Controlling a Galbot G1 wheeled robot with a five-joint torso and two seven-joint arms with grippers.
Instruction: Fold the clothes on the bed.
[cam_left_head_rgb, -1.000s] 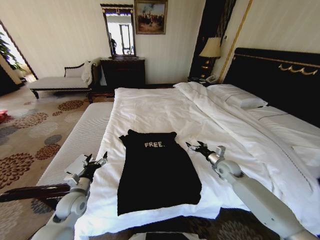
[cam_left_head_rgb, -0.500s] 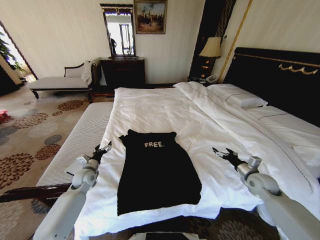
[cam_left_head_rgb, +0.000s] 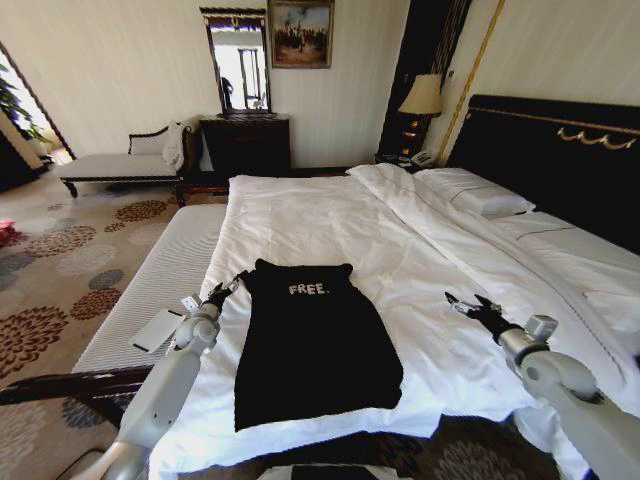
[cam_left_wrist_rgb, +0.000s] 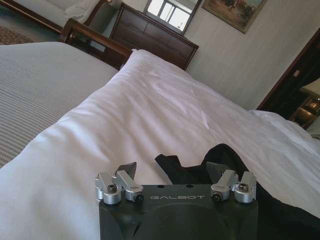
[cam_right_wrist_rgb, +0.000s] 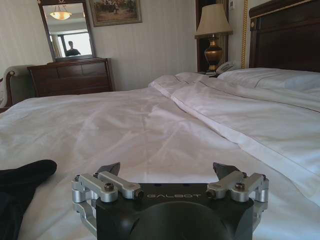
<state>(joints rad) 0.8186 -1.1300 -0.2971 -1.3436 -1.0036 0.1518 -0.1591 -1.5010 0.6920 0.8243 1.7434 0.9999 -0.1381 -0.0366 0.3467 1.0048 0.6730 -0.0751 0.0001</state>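
The clothes, a black T-shirt (cam_left_head_rgb: 312, 345) with white "FREE." lettering, lie flat on the white duvet of the bed (cam_left_head_rgb: 330, 215), sleeves tucked in. My left gripper (cam_left_head_rgb: 226, 291) hovers open at the shirt's left shoulder; in the left wrist view that gripper (cam_left_wrist_rgb: 172, 170) has the black collar edge (cam_left_wrist_rgb: 195, 165) just beyond its spread fingers. Well to the right of the shirt, my right gripper (cam_left_head_rgb: 470, 305) is open above bare duvet. The right wrist view puts a black sleeve (cam_right_wrist_rgb: 22, 175) far off to one side of the right gripper (cam_right_wrist_rgb: 167, 172).
A striped grey bench (cam_left_head_rgb: 150, 290) runs along the bed's left side with a white card (cam_left_head_rgb: 157, 329) on it. Pillows (cam_left_head_rgb: 480, 195) and the dark headboard (cam_left_head_rgb: 560, 160) stand at the right. A dresser (cam_left_head_rgb: 246, 140), chaise (cam_left_head_rgb: 120, 162) and lamp (cam_left_head_rgb: 422, 100) line the far wall.
My left gripper has moved forward and right, from beside the bed's edge up to the shirt's left shoulder. My right gripper has swung away to the right, from beside the shirt.
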